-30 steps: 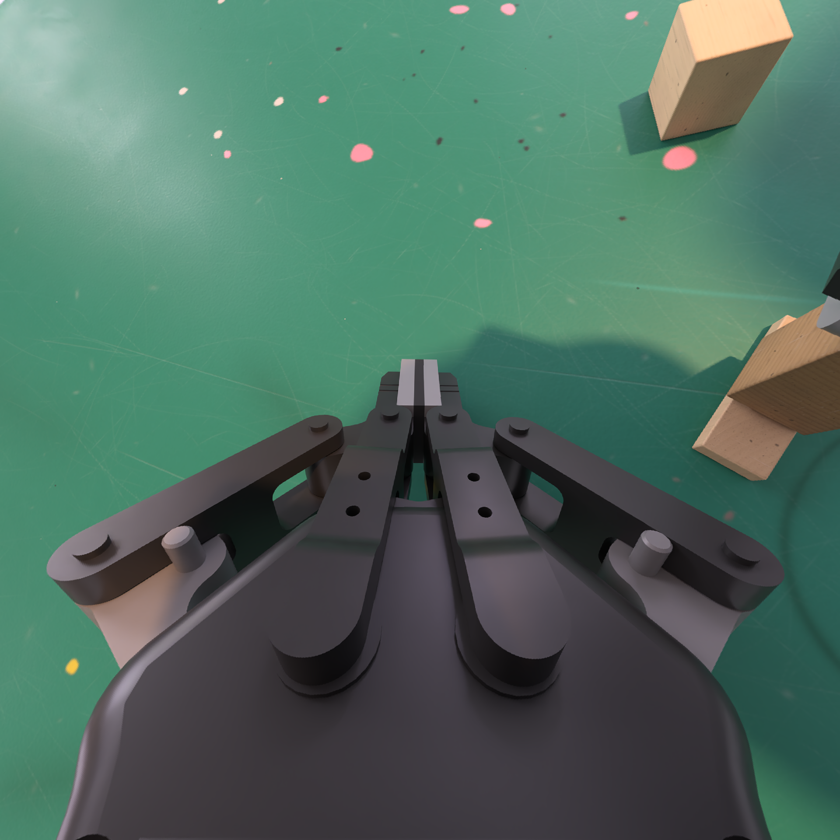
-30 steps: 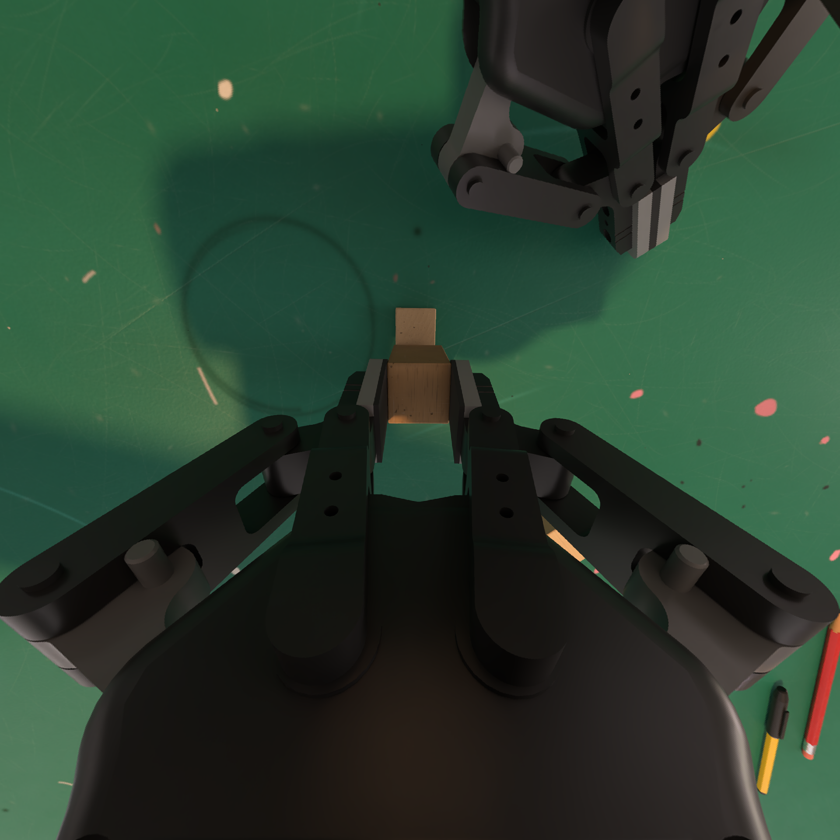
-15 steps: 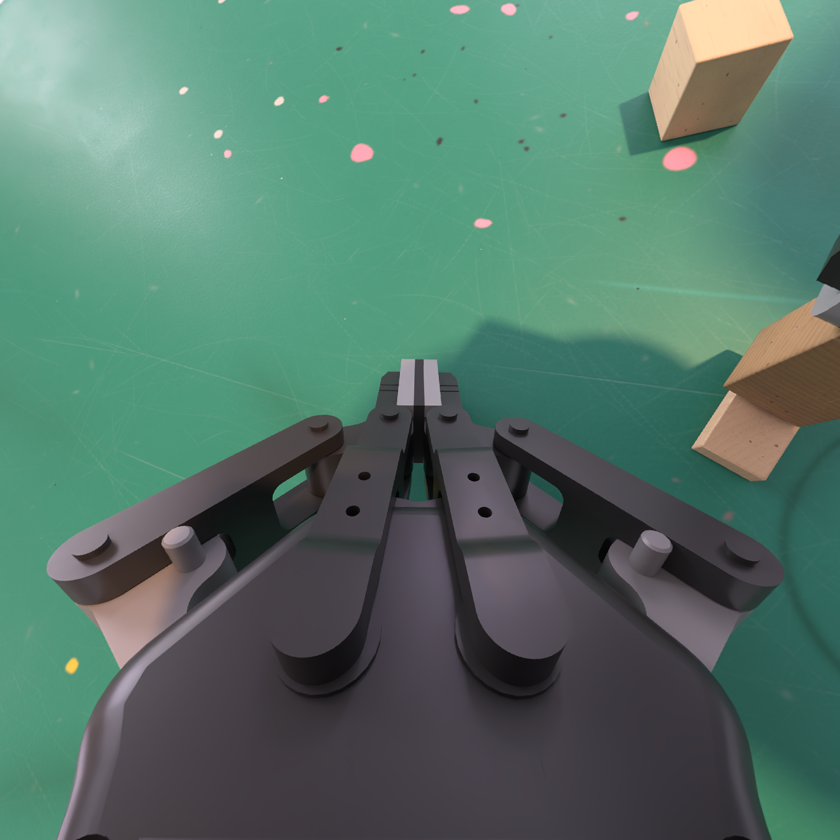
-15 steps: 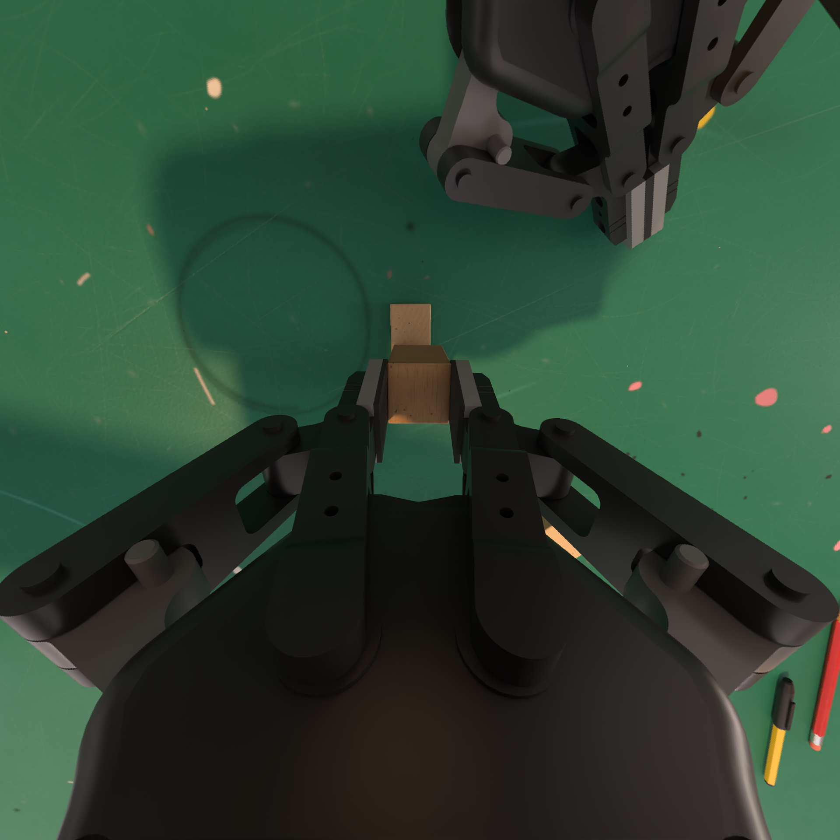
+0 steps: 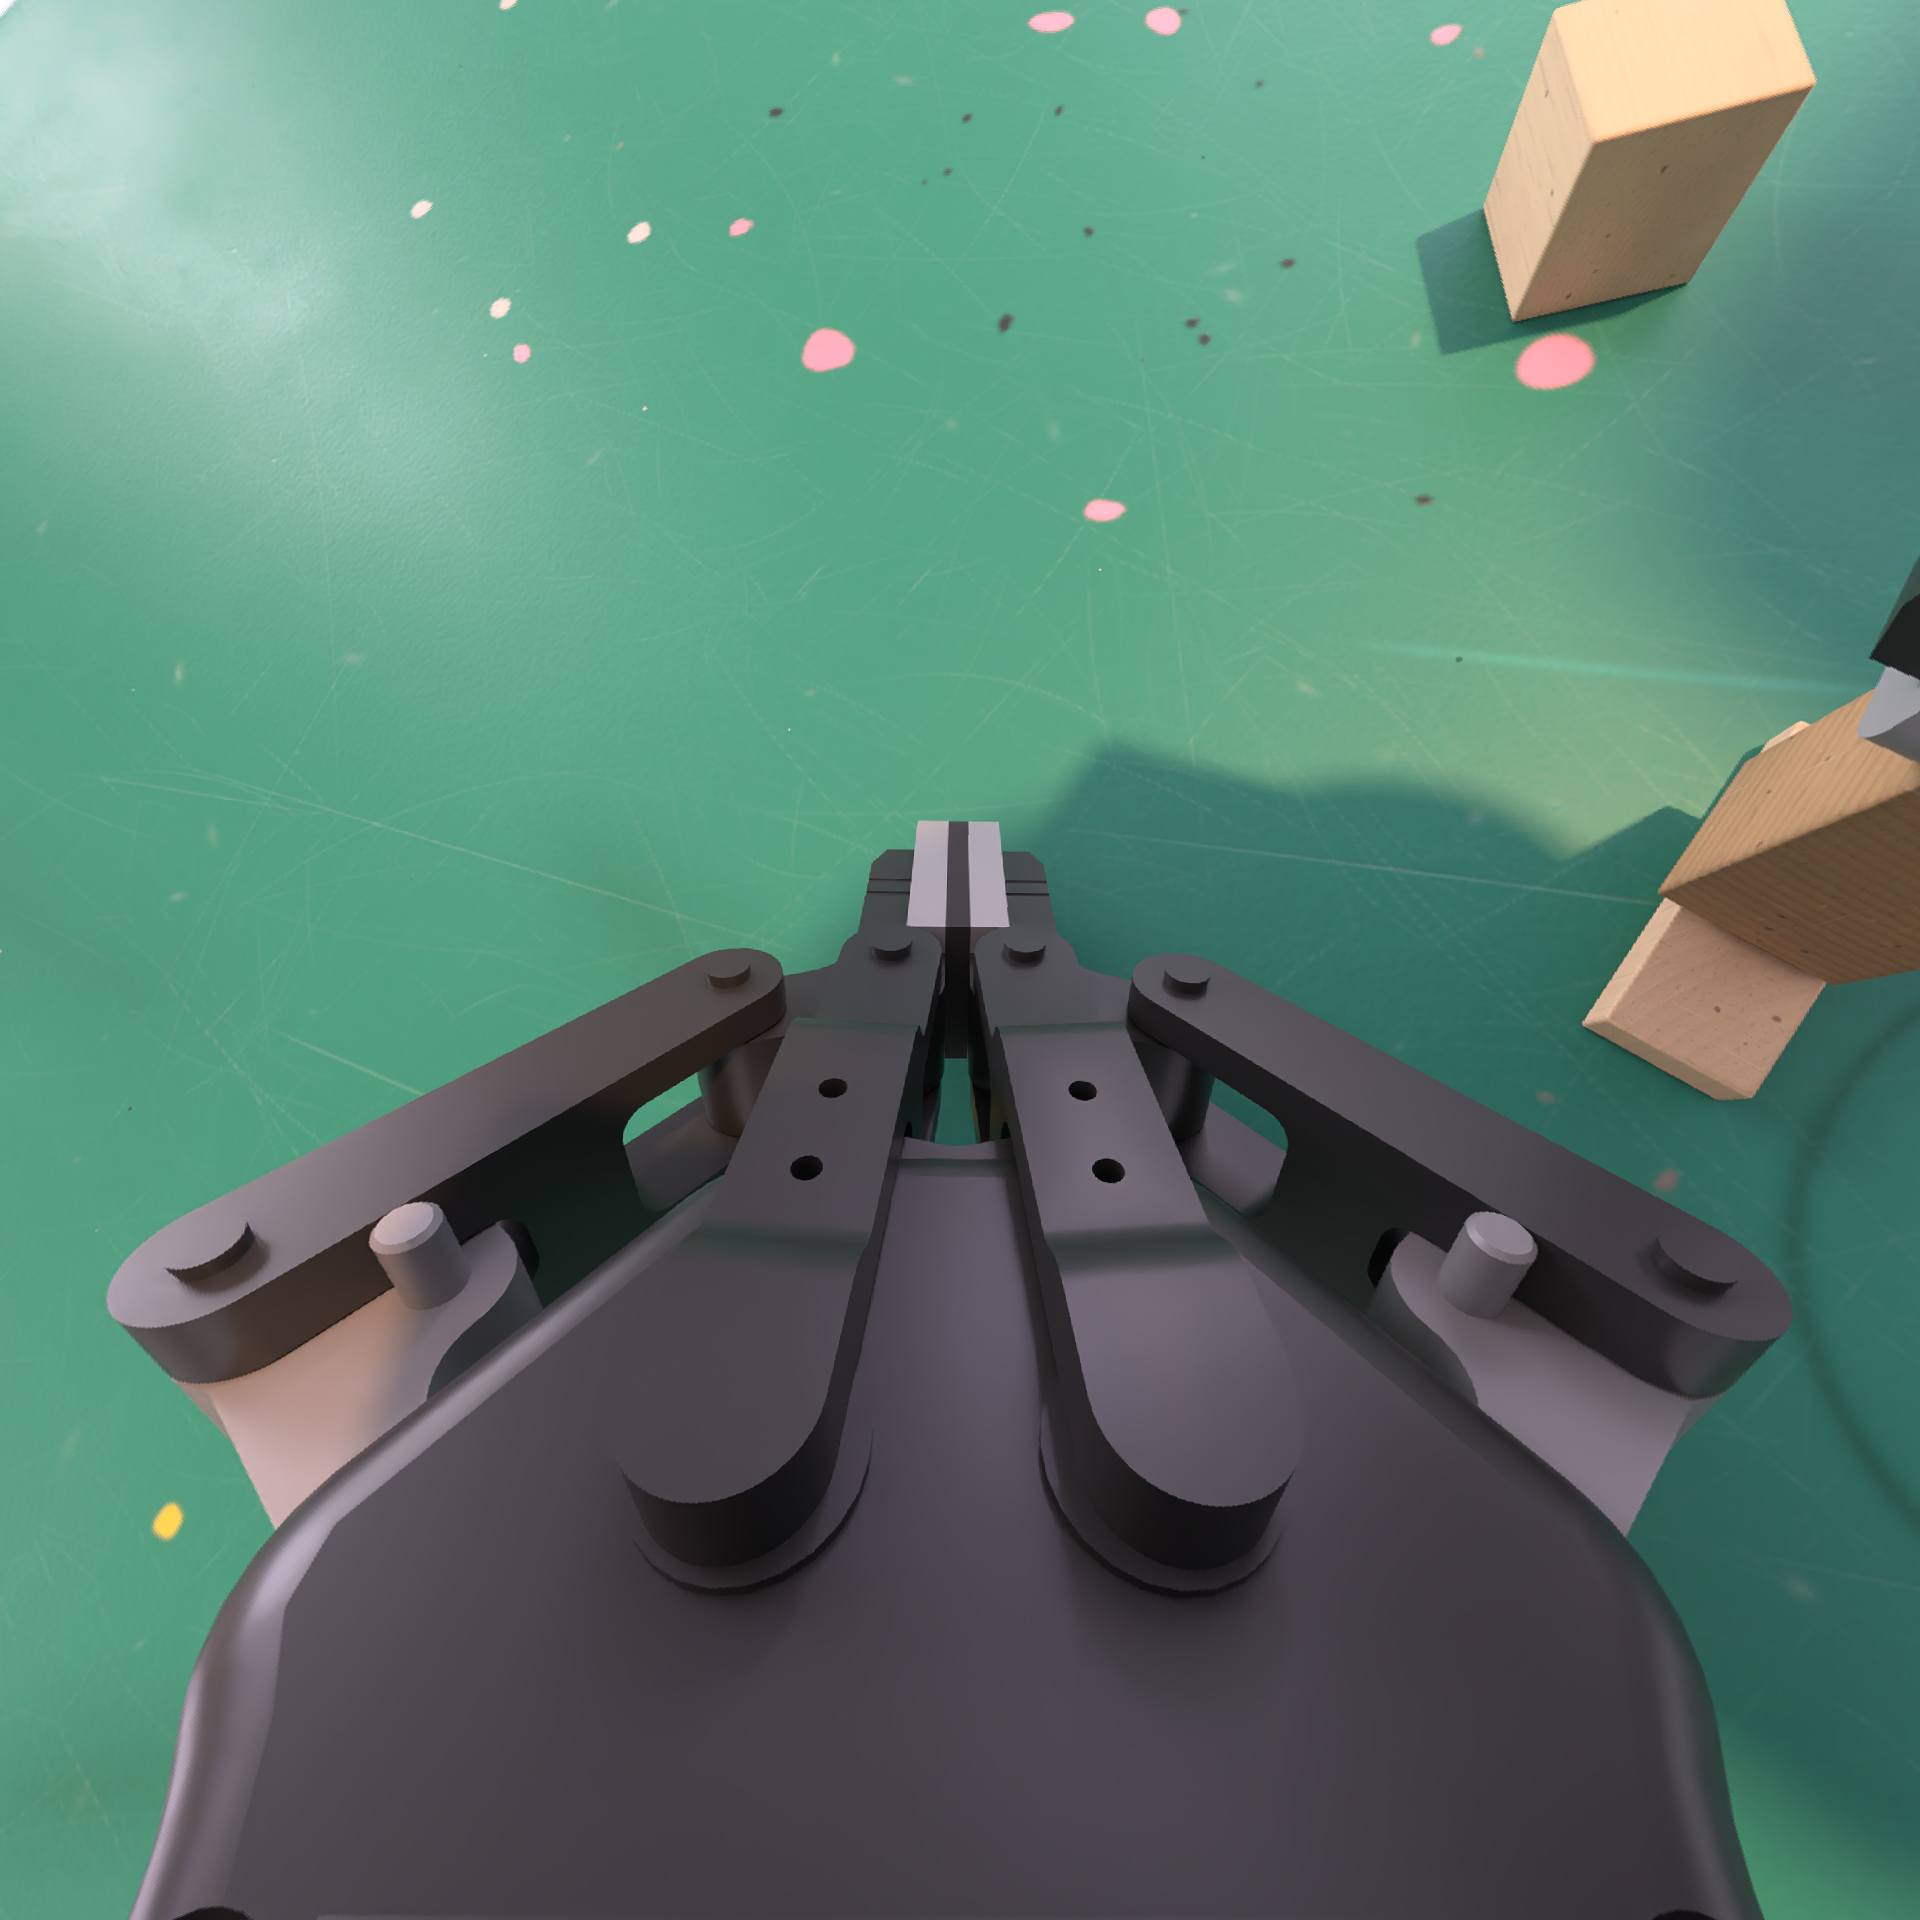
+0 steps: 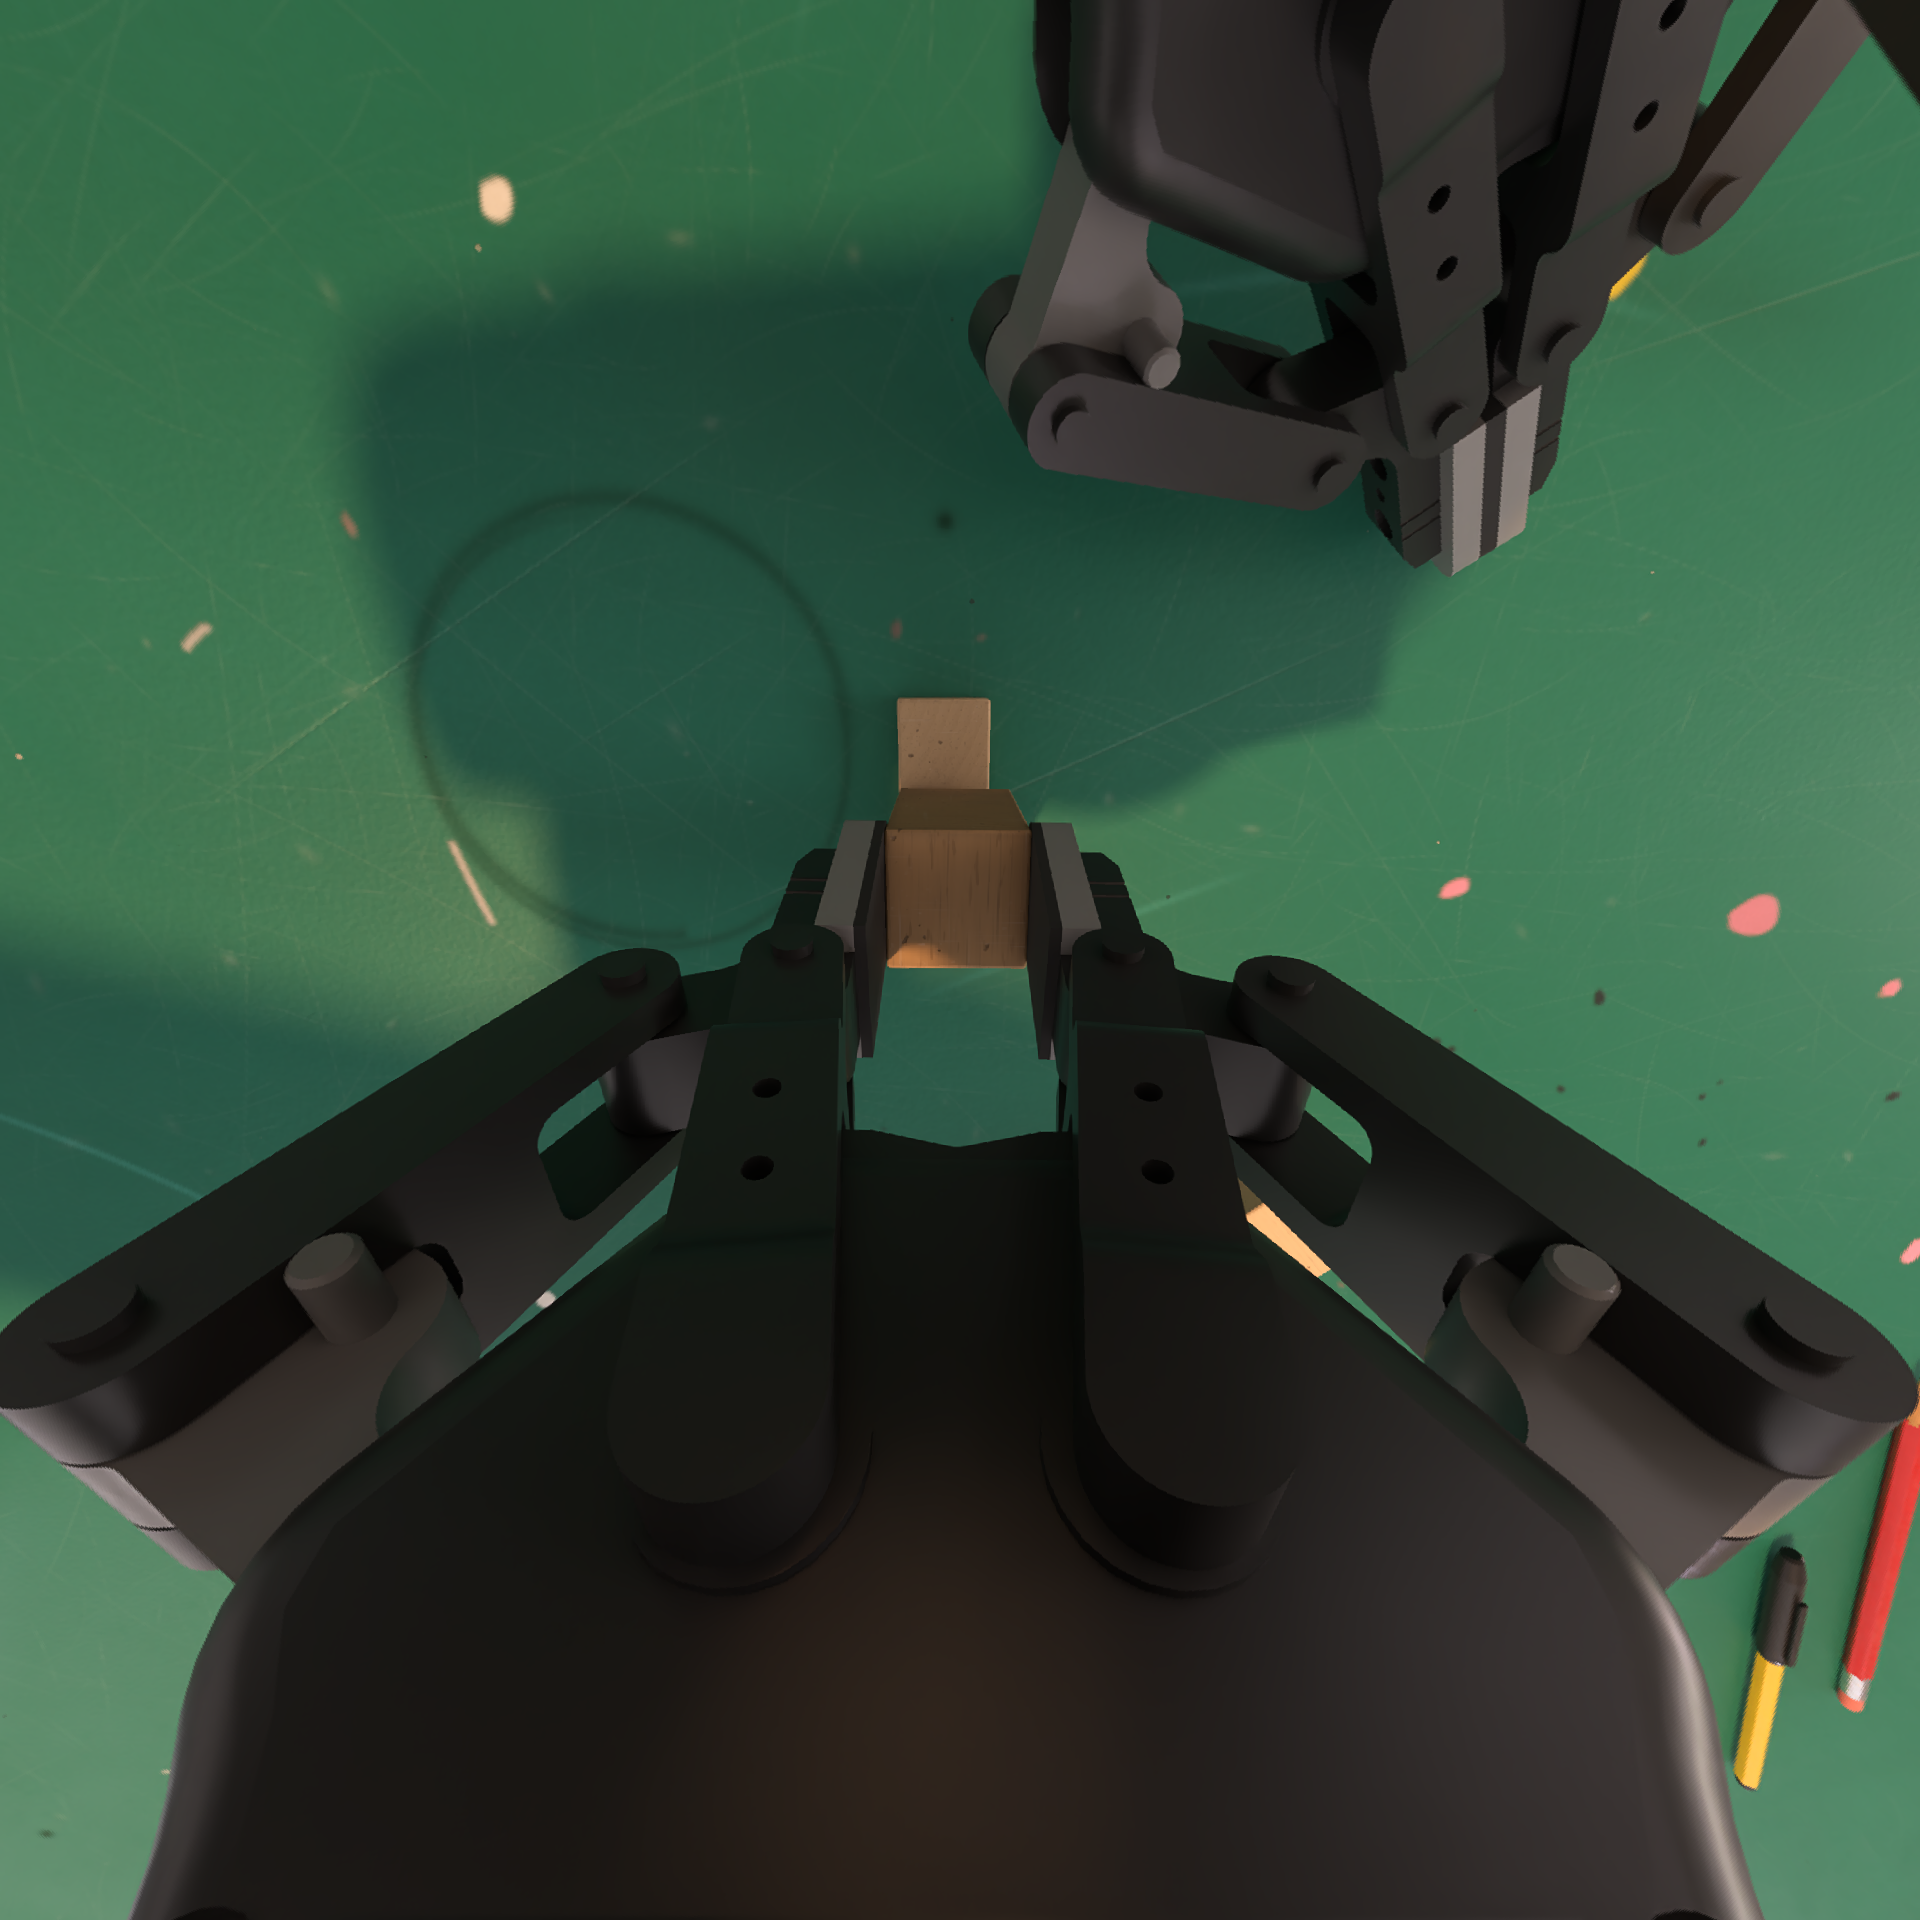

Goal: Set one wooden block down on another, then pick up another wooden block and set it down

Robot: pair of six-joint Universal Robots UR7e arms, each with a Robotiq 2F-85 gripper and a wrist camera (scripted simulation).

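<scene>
While the right gripper (image 6: pixel 956 894) clasps a wooden block (image 6: pixel 954 883) between its two pads, the block sits square in the grip, its upper face and near face both in sight. Just past the fingertips a second, paler block (image 6: pixel 942 743) lies on the green mat (image 6: pixel 260 364), its far part sticking out beyond the held one. In the left wrist view the held block (image 5: pixel 1808 862) stands over the lower block (image 5: pixel 1704 1003) and crosses it at an angle, with a tip of a right finger (image 5: pixel 1896 707) at its top edge; whether the two blocks touch I cannot tell.

The left gripper (image 5: pixel 957 873) is clenched on nothing, its grey pads pressed flat together above bare mat. Seen from the right wrist, it (image 6: pixel 1481 488) hangs ahead and to the right of the right fingertips, well apart from the held block.

A third block (image 5: pixel 1631 156), tall and upright, stands far ahead and to the right of the left fingers, with a pink spot (image 5: pixel 1553 362) on the mat just beside its base. More pink and pale flecks dot the mat ahead of those fingers.

A faint ring (image 6: pixel 623 717) is marked on the mat to the left of the right fingertips. Behind and to the right of them lie a red pencil (image 6: pixel 1886 1569) and a yellow pen with a black cap (image 6: pixel 1771 1662), near each other.
</scene>
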